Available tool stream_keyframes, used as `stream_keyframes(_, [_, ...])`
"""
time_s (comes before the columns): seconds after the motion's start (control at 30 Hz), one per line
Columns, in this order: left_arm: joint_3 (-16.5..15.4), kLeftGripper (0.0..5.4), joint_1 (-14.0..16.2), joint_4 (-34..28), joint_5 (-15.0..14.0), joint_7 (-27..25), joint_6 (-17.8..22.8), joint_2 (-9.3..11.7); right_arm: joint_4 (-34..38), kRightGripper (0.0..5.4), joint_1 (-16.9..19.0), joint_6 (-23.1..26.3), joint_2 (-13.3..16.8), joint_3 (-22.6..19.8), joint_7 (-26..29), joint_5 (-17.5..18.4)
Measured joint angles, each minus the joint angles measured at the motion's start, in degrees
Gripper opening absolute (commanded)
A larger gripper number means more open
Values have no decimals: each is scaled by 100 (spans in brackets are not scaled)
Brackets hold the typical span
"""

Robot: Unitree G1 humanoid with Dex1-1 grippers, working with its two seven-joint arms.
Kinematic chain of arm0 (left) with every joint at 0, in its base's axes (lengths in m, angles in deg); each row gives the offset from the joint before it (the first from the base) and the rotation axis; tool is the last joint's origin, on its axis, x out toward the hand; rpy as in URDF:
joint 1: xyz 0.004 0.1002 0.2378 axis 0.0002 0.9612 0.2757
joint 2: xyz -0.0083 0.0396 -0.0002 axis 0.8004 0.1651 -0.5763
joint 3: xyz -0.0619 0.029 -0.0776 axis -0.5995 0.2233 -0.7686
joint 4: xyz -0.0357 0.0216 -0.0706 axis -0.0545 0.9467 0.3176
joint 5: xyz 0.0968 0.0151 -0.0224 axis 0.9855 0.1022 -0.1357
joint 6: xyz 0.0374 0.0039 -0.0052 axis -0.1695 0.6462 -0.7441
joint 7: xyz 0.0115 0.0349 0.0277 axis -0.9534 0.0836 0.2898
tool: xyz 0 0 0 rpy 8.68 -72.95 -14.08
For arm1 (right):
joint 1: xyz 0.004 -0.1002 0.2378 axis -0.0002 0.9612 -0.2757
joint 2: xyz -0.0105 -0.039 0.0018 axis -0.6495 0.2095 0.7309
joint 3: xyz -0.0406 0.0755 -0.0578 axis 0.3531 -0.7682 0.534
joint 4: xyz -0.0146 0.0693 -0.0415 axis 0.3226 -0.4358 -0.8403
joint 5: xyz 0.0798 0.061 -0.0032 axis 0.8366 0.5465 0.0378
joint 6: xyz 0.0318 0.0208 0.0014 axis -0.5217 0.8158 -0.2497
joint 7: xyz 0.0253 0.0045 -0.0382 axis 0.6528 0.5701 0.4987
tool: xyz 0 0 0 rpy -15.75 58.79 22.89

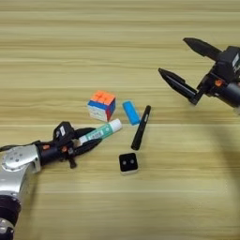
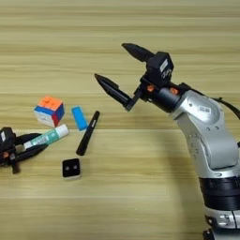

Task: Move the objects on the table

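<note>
Now glue stick (image 1: 100, 132) between left tool (image 1: 90, 139) fingers.

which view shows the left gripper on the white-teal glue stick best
The left eye view: the left gripper shows whole with its silver arm, black fingers closed around the white-teal glue stick. The right eye view cuts that gripper at the picture's left edge, though the stick shows fully.

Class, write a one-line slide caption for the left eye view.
Left tool grips the glue stick beside the puzzle cube; right tool hovers open.
</note>
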Motion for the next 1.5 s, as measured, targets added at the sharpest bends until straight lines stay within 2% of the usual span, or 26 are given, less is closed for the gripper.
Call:
stream_keyframes(0.47, [2,162,2,-104,-1,-60,13,-5,-120,540,-6,-6,1,14,13,-2])
stream_keyframes(0.8, [8,162,59,-1119,-262,-328,411,92,-669,540,-178,-21,22,30,301,-9])
stream_keyframes(0.97, [66,162,142,-1708,-277,-445,593,129,-795,540,-205,-157,228,144,836,-13])
stream_keyframes(1.07, [177,162,201,-2220,-277,-539,808,219,-795,540,-176,-405,490,278,1544,-11])
stream_keyframes(1.27, [319,162,197,-2645,-286,-649,1121,325,-924,540,-183,-503,716,371,2132,-10])
stream_keyframes(1.37, [443,162,100,-2756,-286,-755,1239,343,-962,540,-265,-494,862,504,2509,-6])
stream_keyframes(1.5, [511,162,-79,-2933,-332,-836,1380,344,-970,540,-267,-479,876,652,2658,-10])
